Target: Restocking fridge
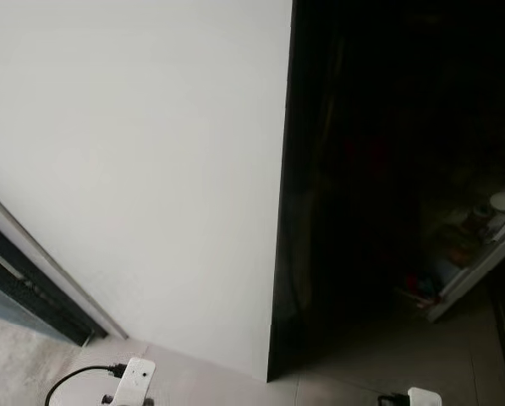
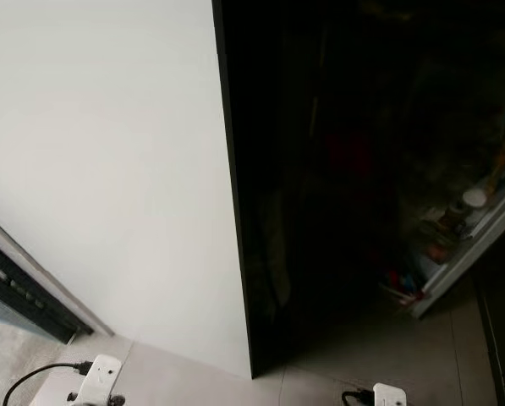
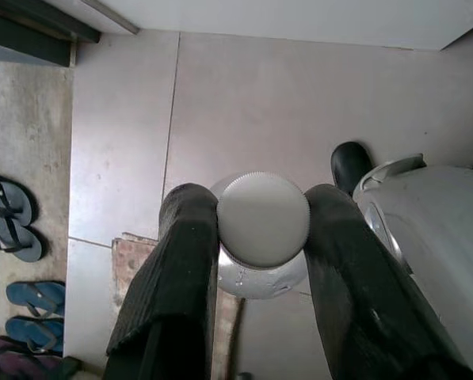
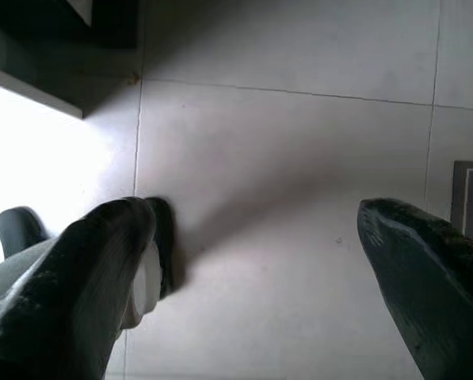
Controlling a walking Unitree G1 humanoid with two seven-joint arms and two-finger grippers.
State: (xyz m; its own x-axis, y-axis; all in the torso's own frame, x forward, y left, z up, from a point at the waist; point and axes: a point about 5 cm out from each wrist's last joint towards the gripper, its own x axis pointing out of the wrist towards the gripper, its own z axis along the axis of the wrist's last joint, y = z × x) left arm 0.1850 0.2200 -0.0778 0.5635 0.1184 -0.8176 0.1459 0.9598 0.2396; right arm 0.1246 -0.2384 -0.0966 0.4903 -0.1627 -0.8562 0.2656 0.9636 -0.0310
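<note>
a white-capped bottle (image 3: 262, 229) sits clamped between the 2 black fingers (image 3: 177, 277) of the left gripper (image 3: 260, 237), held above the tiled floor (image 3: 244, 103). the right gripper (image 4: 252, 261) is spread wide with nothing in it. ahead, the dark fridge (image 1: 362, 169) stands open beside a white wall (image 1: 134, 169), its door shelf (image 1: 480, 245) stocked with jars.

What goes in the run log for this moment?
left tool: shut on white-capped bottle | right tool: open, above floor tiles | ahead: fridge, door shelf stocked
</note>
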